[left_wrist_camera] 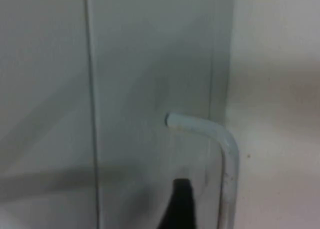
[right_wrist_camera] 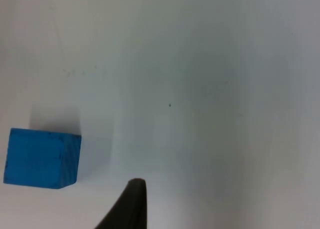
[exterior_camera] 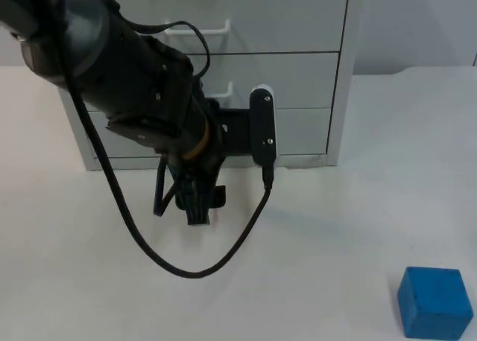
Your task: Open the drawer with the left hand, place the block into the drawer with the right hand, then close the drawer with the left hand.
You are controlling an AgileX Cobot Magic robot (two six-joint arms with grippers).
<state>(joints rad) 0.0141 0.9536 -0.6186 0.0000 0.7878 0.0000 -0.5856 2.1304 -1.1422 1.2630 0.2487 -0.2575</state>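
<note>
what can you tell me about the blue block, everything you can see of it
The blue block is a solid cube-like piece with flat faces and crisp edges, evenly coloured in a matte bright blue; the material could be painted wood or foam. It rests flat on the white table, well away from the drawer unit and near the table's front right. Nothing touches it but the table. In the right wrist view it casts a soft shadow and sits apart from the claw's fingertip.
</note>
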